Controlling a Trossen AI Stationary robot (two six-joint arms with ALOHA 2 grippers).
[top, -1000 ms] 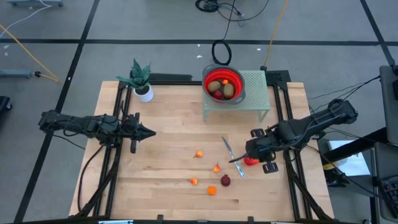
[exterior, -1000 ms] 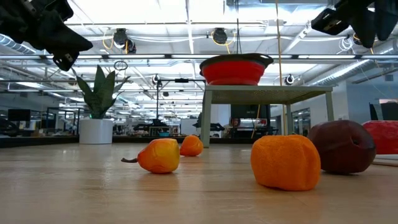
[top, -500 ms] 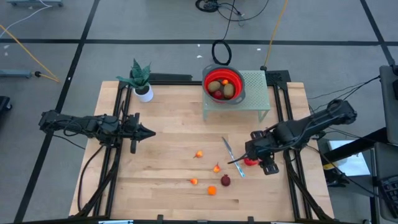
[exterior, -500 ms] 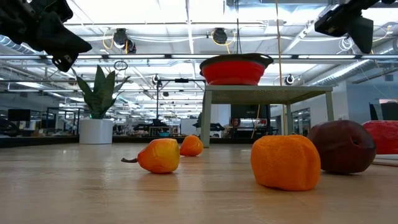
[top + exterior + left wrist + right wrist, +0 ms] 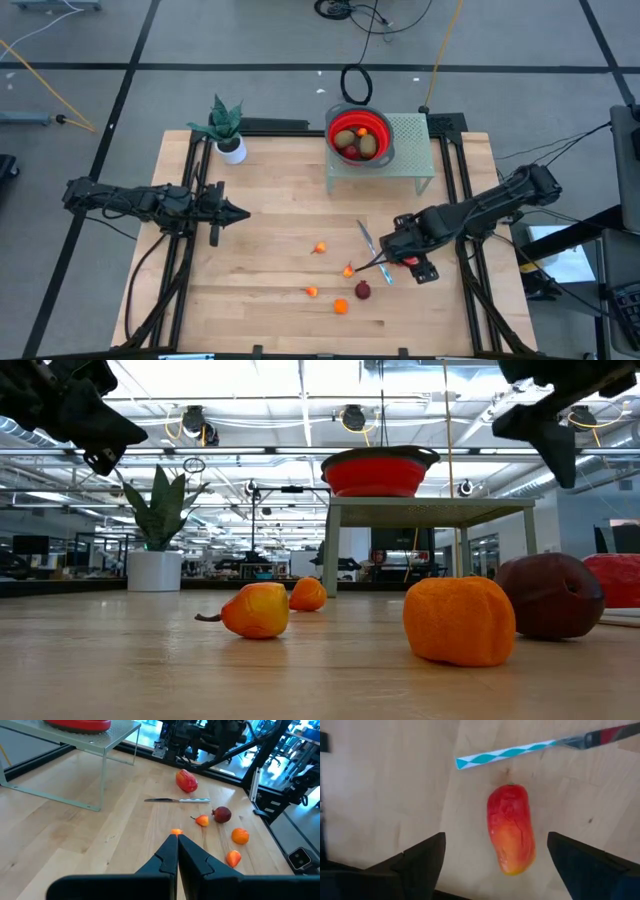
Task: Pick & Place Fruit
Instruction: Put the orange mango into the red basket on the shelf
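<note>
Since a second ago the right gripper [image 5: 402, 256] has come down a little toward the table [image 5: 270, 200] and spread its fingers wide; it now hangs above the elongated red-orange fruit [image 5: 511, 828], holding nothing, its two dark fingers [image 5: 420, 857] standing on either side of the piece and clear of it. That fruit lies flat on the wood just beside the handle end of the silver-blue knife [image 5: 520, 751], not touching it. Farther out on the table lie a dark red ball [image 5: 363, 290] and four small orange pieces [image 5: 340, 306], loosely scattered and apart from one another. Two olive-brown ovals [image 5: 367, 145] sit in the red bowl [image 5: 382, 125] on the wire stand [image 5: 410, 150]. At the table's left side the left gripper [image 5: 240, 213] waits with fingers pressed together, empty, well apart from the fruit.
</note>
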